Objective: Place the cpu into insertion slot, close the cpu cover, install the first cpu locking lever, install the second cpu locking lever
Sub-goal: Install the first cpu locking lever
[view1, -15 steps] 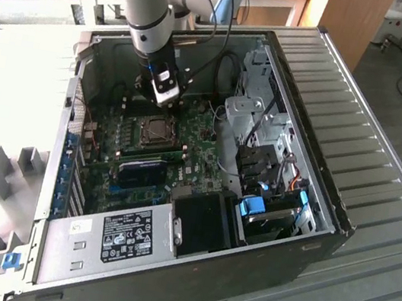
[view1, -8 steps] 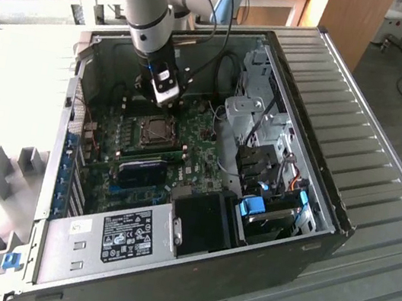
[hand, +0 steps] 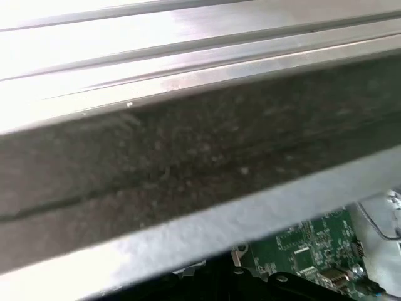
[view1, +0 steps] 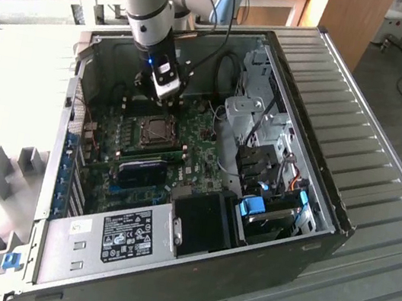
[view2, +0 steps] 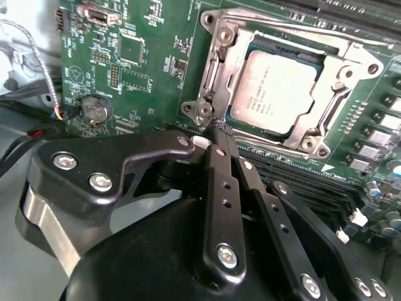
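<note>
One claw: mine (view2: 220,133); in the second wrist view its black fingers (view2: 224,188) come together to a narrow tip with no gap showing between them; nothing is held in them; the tip sits just beside one corner of the socket frame
Claw in the exterior view: my claw (view1: 165,97) hangs inside the open computer case (view1: 328,218), just above the motherboard (view1: 121,141) and close to the socket
Cpu: the cpu (view2: 272,91) lies flat in the insertion slot (view2: 276,47), silvery-grey top up; a dark strip of the slot shows along one edge of the chip
Cpu cover: the cpu cover (view2: 229,69) is down over the chip; its metal frame rings the cpu and the chip shows through the square window
Locking levers: whether they are latched I cannot tell
Socket in the exterior view: the insertion slot (view1: 157,129) sits near the middle of the green board, with long black memory slots (view1: 150,155) beside it
Nearby: a round coin battery (view2: 95,108) on the board, well apart from the socket
First wrist view: a grey case wall (hand: 188,163) close up; a corner of green board (hand: 301,251) beyond it
</note>
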Tool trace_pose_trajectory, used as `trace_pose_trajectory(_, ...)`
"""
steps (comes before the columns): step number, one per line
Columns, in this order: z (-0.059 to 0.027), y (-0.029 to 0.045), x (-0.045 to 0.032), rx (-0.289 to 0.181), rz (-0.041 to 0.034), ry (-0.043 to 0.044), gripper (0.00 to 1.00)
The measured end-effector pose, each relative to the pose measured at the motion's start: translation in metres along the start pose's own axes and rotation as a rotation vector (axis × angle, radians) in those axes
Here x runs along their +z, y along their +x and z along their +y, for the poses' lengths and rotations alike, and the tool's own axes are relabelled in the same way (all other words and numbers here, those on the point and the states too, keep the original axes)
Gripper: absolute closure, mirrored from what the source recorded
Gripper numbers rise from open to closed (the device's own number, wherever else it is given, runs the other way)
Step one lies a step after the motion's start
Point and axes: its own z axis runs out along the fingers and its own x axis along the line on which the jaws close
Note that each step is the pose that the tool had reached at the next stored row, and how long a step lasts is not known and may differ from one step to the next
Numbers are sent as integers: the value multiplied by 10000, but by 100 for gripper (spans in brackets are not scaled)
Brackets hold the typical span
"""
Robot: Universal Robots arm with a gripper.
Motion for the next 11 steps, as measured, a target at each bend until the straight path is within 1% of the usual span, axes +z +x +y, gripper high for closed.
trace_pose_trajectory(2, 6, -10, -47, -12, -3, 49, 89)
trace_pose_trajectory(3, 8, -14, -65, -19, 7, 88, 89)
trace_pose_trajectory(5, 10, -18, -78, -27, 28, 149, 89)
trace_pose_trajectory(8, 10, -19, -79, -22, 37, 156, 89)
trace_pose_trajectory(9, 12, -24, -78, -22, 71, 167, 89)
trace_pose_trajectory(10, 12, -26, -79, -21, 139, 196, 89)
trace_pose_trajectory(11, 13, -28, -79, -21, 231, 245, 89)
